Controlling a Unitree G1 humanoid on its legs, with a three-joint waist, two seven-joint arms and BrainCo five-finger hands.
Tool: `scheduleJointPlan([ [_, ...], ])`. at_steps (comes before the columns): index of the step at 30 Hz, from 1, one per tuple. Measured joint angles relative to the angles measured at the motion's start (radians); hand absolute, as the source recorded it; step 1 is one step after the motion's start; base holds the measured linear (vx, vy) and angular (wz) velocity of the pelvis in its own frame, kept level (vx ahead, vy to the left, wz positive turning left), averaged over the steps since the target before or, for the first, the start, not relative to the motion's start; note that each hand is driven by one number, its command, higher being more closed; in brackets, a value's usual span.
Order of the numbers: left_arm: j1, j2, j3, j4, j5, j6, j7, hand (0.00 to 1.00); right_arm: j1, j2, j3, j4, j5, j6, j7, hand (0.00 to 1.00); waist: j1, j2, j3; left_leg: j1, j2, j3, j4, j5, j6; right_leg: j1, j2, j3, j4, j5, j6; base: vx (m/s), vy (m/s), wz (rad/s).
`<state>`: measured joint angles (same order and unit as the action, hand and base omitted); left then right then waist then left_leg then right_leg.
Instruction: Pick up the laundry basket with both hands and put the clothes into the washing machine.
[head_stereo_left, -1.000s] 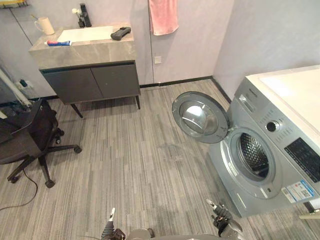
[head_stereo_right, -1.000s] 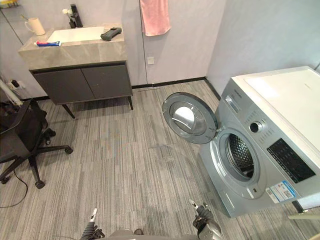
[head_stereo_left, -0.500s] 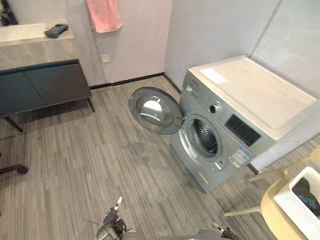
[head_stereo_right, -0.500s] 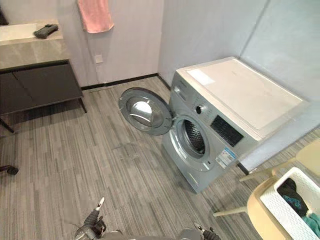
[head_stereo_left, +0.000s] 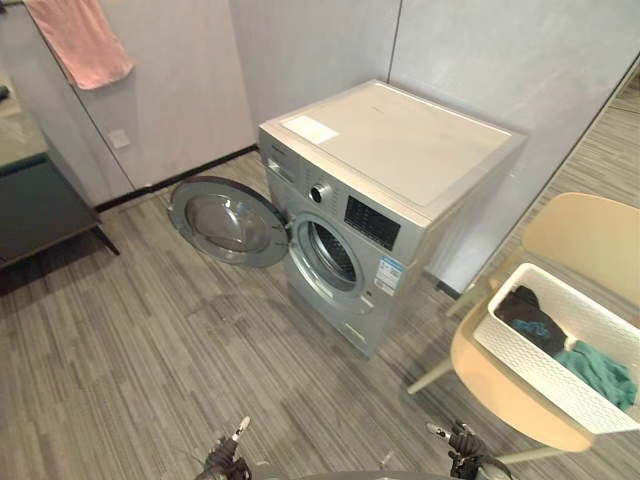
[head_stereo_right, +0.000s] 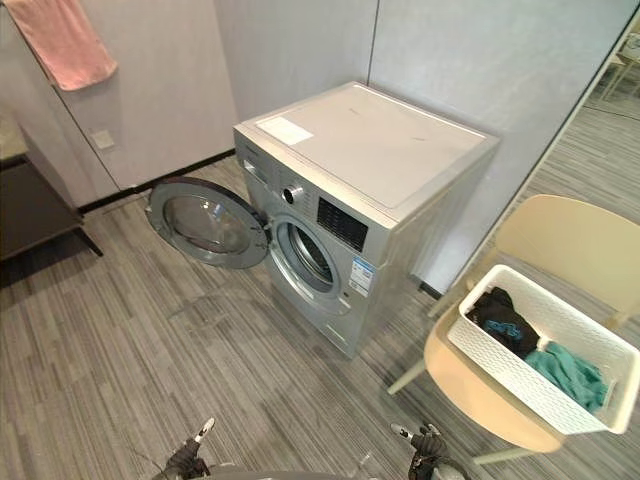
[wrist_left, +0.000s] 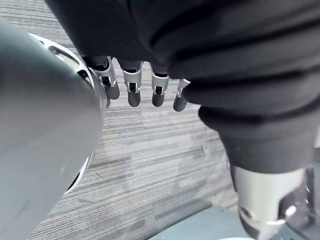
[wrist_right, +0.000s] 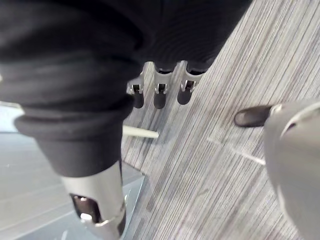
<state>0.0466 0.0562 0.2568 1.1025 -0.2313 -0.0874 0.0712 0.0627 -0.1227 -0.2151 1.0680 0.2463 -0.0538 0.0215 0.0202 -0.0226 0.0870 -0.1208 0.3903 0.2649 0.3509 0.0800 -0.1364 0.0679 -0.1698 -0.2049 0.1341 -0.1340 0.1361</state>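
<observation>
A white lattice laundry basket (head_stereo_left: 540, 385) sits on a beige chair (head_stereo_left: 585, 235) to the right of the washing machine. Dark clothes (head_stereo_left: 525, 312) and a teal garment (head_stereo_left: 598, 368) lie inside it. The silver washing machine (head_stereo_left: 400, 150) stands in the middle with its round door (head_stereo_left: 228, 220) swung open to the left and the drum opening (head_stereo_left: 330, 255) bare. My left hand (head_stereo_left: 228, 455) and right hand (head_stereo_left: 462, 445) hang low at the lower edge, far from the basket. Each wrist view shows relaxed, straight fingers (wrist_left: 133, 90) (wrist_right: 160, 92) holding nothing over the striped floor.
A pink towel (head_stereo_left: 80, 40) hangs on the wall at the upper left, above a dark vanity cabinet (head_stereo_left: 35, 200). Grey partition walls stand behind the machine and the chair. Striped grey flooring stretches between me and the machine.
The camera has swung to the right: the machine now sits near the middle and the chair with the basket shows almost in full. Both hands stay low and empty.
</observation>
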Motion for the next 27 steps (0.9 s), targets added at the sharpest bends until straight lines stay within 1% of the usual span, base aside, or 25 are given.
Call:
scheduleJointPlan([
  [1, 0.003, -0.008, -0.027, -0.014, 0.011, 0.003, 0.0, 0.0, -0.003, -0.018, -0.002, 0.011, 0.002, -0.002, -0.006, 0.0, 0.002, 0.01, 0.005, -0.013, -0.087, -0.074, 0.07, -0.133, -0.037, -0.018, -0.008, 0.04, -0.001, 0.006, -0.002, -0.09, 0.112, -0.91],
  [2, 0.004, -0.019, -0.038, -0.018, 0.045, 0.002, 0.003, 0.0, -0.003, -0.024, -0.002, 0.012, 0.013, -0.002, -0.007, 0.0, 0.007, 0.027, 0.01, -0.013, -0.169, -0.131, 0.072, -0.25, -0.019, -0.038, -0.006, 0.086, -0.005, 0.015, -0.007, -0.08, 0.153, -0.97],
  [3, 0.002, -0.02, -0.052, -0.018, 0.055, 0.003, 0.006, 0.0, -0.002, -0.023, -0.002, 0.012, 0.02, -0.003, -0.007, 0.0, 0.006, 0.036, 0.011, -0.01, -0.198, -0.158, 0.058, -0.289, -0.005, -0.045, -0.002, 0.104, -0.008, 0.021, -0.001, -0.02, 0.224, -1.01],
  [4, 0.0, -0.02, -0.062, -0.017, 0.103, 0.003, 0.021, 0.0, 0.004, -0.016, -0.004, 0.017, 0.02, -0.002, -0.008, 0.0, 0.013, 0.037, 0.013, 0.011, -0.254, -0.235, 0.007, -0.349, 0.007, -0.072, -0.004, 0.151, -0.017, 0.036, 0.007, 0.02, 0.185, -0.97],
  [5, -0.006, -0.02, -0.055, -0.014, 0.129, 0.003, 0.026, 0.0, 0.015, 0.007, -0.002, 0.017, 0.02, -0.001, -0.009, 0.0, 0.029, 0.042, 0.019, 0.032, -0.316, -0.304, -0.03, -0.362, 0.014, -0.08, -0.004, 0.199, -0.048, 0.073, -0.018, 0.05, 0.23, -0.98],
  [6, -0.005, -0.022, -0.05, -0.012, 0.134, 0.003, 0.026, 0.0, 0.02, 0.021, -0.002, 0.017, 0.019, 0.003, -0.008, 0.0, 0.034, 0.035, 0.017, 0.039, -0.344, -0.349, -0.039, -0.368, 0.025, -0.084, -0.002, 0.219, -0.066, 0.085, -0.032, 0.08, 0.185, -1.06],
  [7, -0.007, -0.023, -0.01, -0.009, 0.142, 0.006, 0.023, 0.0, 0.02, 0.049, -0.002, 0.014, 0.018, 0.009, -0.004, 0.0, 0.052, 0.022, 0.019, 0.058, -0.379, -0.417, -0.034, -0.382, 0.058, -0.094, 0.009, 0.244, -0.074, 0.104, -0.043, 0.1, 0.174, -0.87],
  [8, -0.005, -0.028, 0.039, -0.002, 0.145, 0.014, 0.017, 0.0, 0.019, 0.066, -0.007, 0.004, 0.017, 0.014, -0.001, 0.0, 0.047, 0.031, 0.024, 0.068, -0.385, -0.43, -0.021, -0.379, 0.1, -0.087, 0.016, 0.272, -0.083, 0.108, -0.042, 0.11, 0.129, -0.76],
  [9, -0.001, -0.034, 0.057, -0.002, 0.145, 0.016, 0.016, 0.0, 0.016, 0.064, -0.006, 0.002, 0.016, 0.014, 0.001, 0.0, 0.047, 0.026, 0.021, 0.076, -0.379, -0.41, -0.02, -0.382, 0.106, -0.085, 0.022, 0.289, -0.079, 0.107, -0.043, 0.09, 0.094, -0.7],
  [11, 0.008, -0.038, 0.072, -0.011, 0.147, 0.013, 0.016, 0.0, 0.006, 0.066, -0.001, -0.004, 0.016, 0.015, 0.002, 0.0, 0.053, 0.036, 0.024, 0.122, -0.353, -0.348, -0.045, -0.385, 0.109, -0.093, 0.045, 0.337, -0.056, 0.108, -0.046, 0.09, 0.051, -0.77],
  [12, 0.012, -0.042, 0.078, -0.011, 0.168, 0.012, 0.015, 0.0, 0.004, 0.082, 0.011, -0.041, 0.017, 0.008, 0.003, 0.0, 0.05, 0.03, 0.013, 0.154, -0.337, -0.319, -0.07, -0.386, 0.108, -0.098, 0.06, 0.346, -0.044, 0.108, -0.046, 0.09, -0.022, -0.78],
  [13, 0.013, -0.051, 0.078, -0.011, 0.177, 0.012, 0.014, 0.0, 0.006, 0.09, 0.023, -0.052, 0.017, 0.001, 0.005, 0.0, 0.05, 0.038, 0.006, 0.164, -0.329, -0.296, -0.087, -0.386, 0.107, -0.112, 0.066, 0.348, -0.04, 0.107, -0.046, 0.09, -0.036, -0.77],
  [14, 0.012, -0.059, 0.077, -0.011, 0.187, 0.012, 0.012, 0.0, 0.005, 0.093, 0.029, -0.061, 0.017, -0.002, 0.006, 0.0, 0.05, 0.033, 0.002, 0.173, -0.324, -0.282, -0.099, -0.386, 0.107, -0.118, 0.071, 0.35, -0.035, 0.106, -0.048, 0.1, -0.059, -0.8],
  [15, 0.003, -0.074, 0.073, -0.014, 0.207, 0.008, -0.003, 0.0, 0.005, 0.094, 0.036, -0.072, 0.013, -0.007, 0.009, 0.0, 0.052, 0.042, -0.001, 0.188, -0.316, -0.244, -0.125, -0.386, 0.107, -0.154, 0.086, 0.372, -0.001, 0.096, -0.045, 0.08, -0.051, -0.77],
  [17, -0.014, -0.079, 0.06, -0.012, 0.219, 0.009, -0.006, 0.0, 0.003, 0.093, 0.039, -0.081, 0.002, -0.007, 0.016, 0.0, 0.049, 0.034, 0.004, 0.206, -0.319, -0.208, -0.132, -0.386, 0.107, -0.206, 0.092, 0.39, 0.095, 0.055, -0.027, 0.07, -0.06, -0.71],
  [18, -0.029, -0.078, 0.06, -0.012, 0.222, 0.011, -0.005, 0.0, 0.003, 0.095, 0.039, -0.085, -0.005, -0.007, 0.021, 0.0, 0.049, 0.027, 0.01, 0.225, -0.32, -0.181, -0.134, -0.386, 0.107, -0.258, 0.105, 0.403, 0.201, 0.033, -0.024, 0.04, -0.051, -0.7],
  [19, -0.034, -0.078, 0.058, -0.017, 0.222, 0.01, -0.006, 0.0, 0.003, 0.095, 0.039, -0.093, -0.006, -0.006, 0.022, 0.0, 0.05, 0.016, 0.016, 0.233, -0.321, -0.17, -0.127, -0.386, 0.107, -0.312, 0.119, 0.401, 0.305, 0.029, -0.022, 0.02, -0.043, -0.85],
  [20, -0.047, -0.068, 0.051, -0.024, 0.222, 0.011, -0.006, 0.0, 0.004, 0.099, 0.039, -0.111, -0.009, -0.007, 0.023, 0.0, 0.047, -0.004, 0.029, 0.253, -0.324, -0.144, -0.122, -0.386, 0.107, -0.384, 0.126, 0.398, 0.458, 0.031, -0.019, 0.01, -0.045, -0.64],
  [21, -0.051, -0.064, 0.048, -0.032, 0.223, 0.011, -0.006, 0.0, 0.004, 0.106, 0.039, -0.116, -0.012, -0.008, 0.024, 0.0, 0.044, -0.019, 0.04, 0.267, -0.326, -0.13, -0.122, -0.392, 0.11, -0.408, 0.127, 0.398, 0.518, 0.035, -0.012, 0.01, -0.071, -0.56],
  [22, -0.066, -0.059, 0.015, -0.042, 0.225, 0.011, -0.007, 0.0, 0.006, 0.107, 0.038, -0.124, -0.012, -0.008, 0.024, 0.0, 0.031, -0.029, 0.054, 0.286, -0.315, -0.116, -0.107, -0.429, 0.109, -0.447, 0.138, 0.388, 0.603, 0.056, 0.013, 0.0, -0.06, -0.34],
  [23, -0.068, -0.06, 0.008, -0.043, 0.226, 0.011, -0.008, 0.0, 0.008, 0.107, 0.038, -0.124, -0.012, -0.006, 0.024, 0.0, 0.025, -0.023, 0.062, 0.287, -0.304, -0.108, -0.1, -0.436, 0.108, -0.458, 0.136, 0.384, 0.616, 0.061, 0.006, 0.0, -0.052, -0.28],
  [24, -0.065, -0.065, 0.003, -0.049, 0.226, 0.012, -0.008, 0.0, 0.007, 0.107, 0.036, -0.13, -0.012, -0.007, 0.024, 0.0, 0.02, -0.025, 0.061, 0.295, -0.288, -0.099, -0.101, -0.438, 0.107, -0.462, 0.13, 0.355, 0.641, 0.05, -0.013, 0.01, -0.047, -0.12],
  [25, -0.066, -0.067, -0.032, -0.05, 0.225, 0.012, -0.007, 0.0, 0.02, 0.103, 0.031, -0.131, -0.012, -0.006, 0.024, 0.0, 0.017, -0.029, 0.059, 0.313, -0.285, -0.094, -0.126, -0.43, 0.096, -0.47, 0.092, 0.319, 0.664, 0.025, -0.035, 0.08, -0.066, -0.1],
  [26, -0.068, -0.072, -0.051, -0.051, 0.224, 0.01, -0.007, 0.0, 0.027, 0.101, 0.009, -0.127, -0.013, -0.005, 0.024, 0.0, 0.021, -0.025, 0.059, 0.329, -0.281, -0.092, -0.141, -0.424, 0.086, -0.476, 0.037, 0.284, 0.646, 0.009, -0.045, 0.12, -0.073, -0.08],
  [27, -0.068, -0.072, -0.052, -0.05, 0.224, 0.01, -0.007, 0.0, 0.027, 0.1, -0.007, -0.124, -0.013, -0.003, 0.024, 0.0, 0.02, -0.02, 0.058, 0.331, -0.275, -0.092, -0.147, -0.422, 0.082, -0.478, 0.014, 0.273, 0.625, -0.001, -0.045, 0.2, -0.162, -0.1],
])
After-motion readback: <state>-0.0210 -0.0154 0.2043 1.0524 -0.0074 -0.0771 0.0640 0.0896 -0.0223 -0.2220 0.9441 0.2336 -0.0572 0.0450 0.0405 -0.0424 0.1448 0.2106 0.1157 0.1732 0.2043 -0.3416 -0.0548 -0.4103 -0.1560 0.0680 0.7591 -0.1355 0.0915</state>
